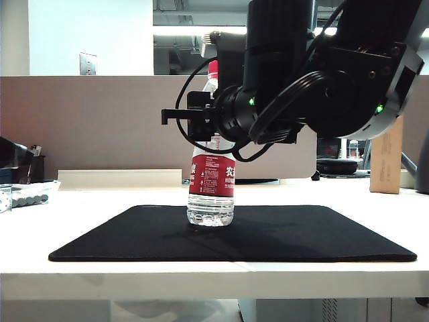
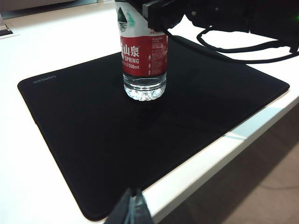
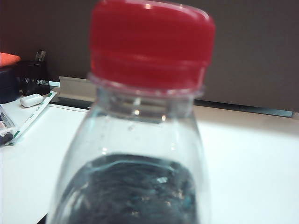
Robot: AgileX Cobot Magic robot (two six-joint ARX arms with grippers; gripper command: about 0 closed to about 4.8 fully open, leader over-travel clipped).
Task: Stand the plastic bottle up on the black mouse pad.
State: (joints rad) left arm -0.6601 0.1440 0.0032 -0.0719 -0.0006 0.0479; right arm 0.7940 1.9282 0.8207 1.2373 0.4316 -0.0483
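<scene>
— Left gripper [image 2: 133,209]?
— Sat pressed together, idle, well short of the plastic bottle [image 1: 211,191]; left room to work.
— Right gripper [image 1: 206,118]?
— Pinched the bottle's shoulder, under the cap. Stood it upright directly below on the black mouse pad [image 1: 301,231]. Probably steadied it before release.

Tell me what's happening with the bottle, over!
Right hand around upright plastic bottle, grip unclear. Bottle's base on black mouse pad. Left hand shut, low at pad's edge. Nothing blocking.

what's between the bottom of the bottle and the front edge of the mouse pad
Nothing: in the exterior view, bare black mouse pad runs from the plastic bottle base to the front edge; the left wrist view agrees.
</scene>
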